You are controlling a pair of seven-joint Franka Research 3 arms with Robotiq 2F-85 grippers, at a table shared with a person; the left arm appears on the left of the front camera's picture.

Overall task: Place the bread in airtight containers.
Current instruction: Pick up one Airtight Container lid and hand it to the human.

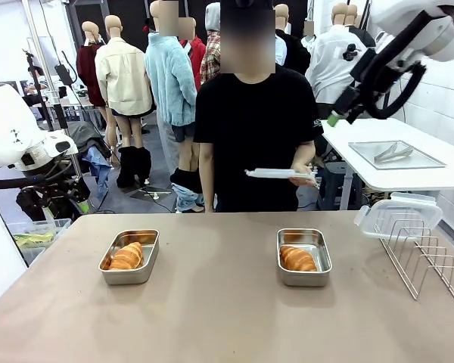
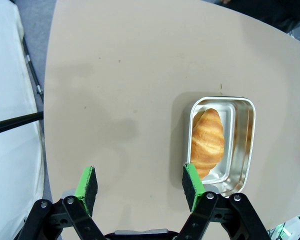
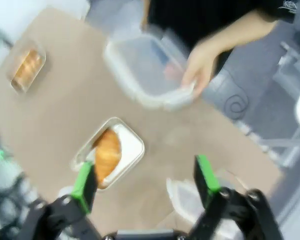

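On the brown bench (image 1: 227, 325), two shiny tins sit well apart, both open on top. The left tin (image 1: 129, 278) has a croissant (image 1: 127, 257) lying in it. The right tin (image 1: 305, 279) has a second croissant (image 1: 296, 259) in it.

The left wrist view looks straight down. The left pincer (image 2: 138, 172) hangs over bare bench, jaws wide and holding nothing. One green pad sits just by the left tin's edge.

At the bench's right end, a clear lid (image 1: 397, 215) rests on a wire rack (image 1: 427, 261). Past the far edge, a person's hand (image 1: 304, 175) holds a second lid (image 1: 276, 174) flat.

The right wrist view is blurry. It shows the right pincer (image 3: 144, 167) wide and empty, high over the right tin, with the hand and lid beyond.
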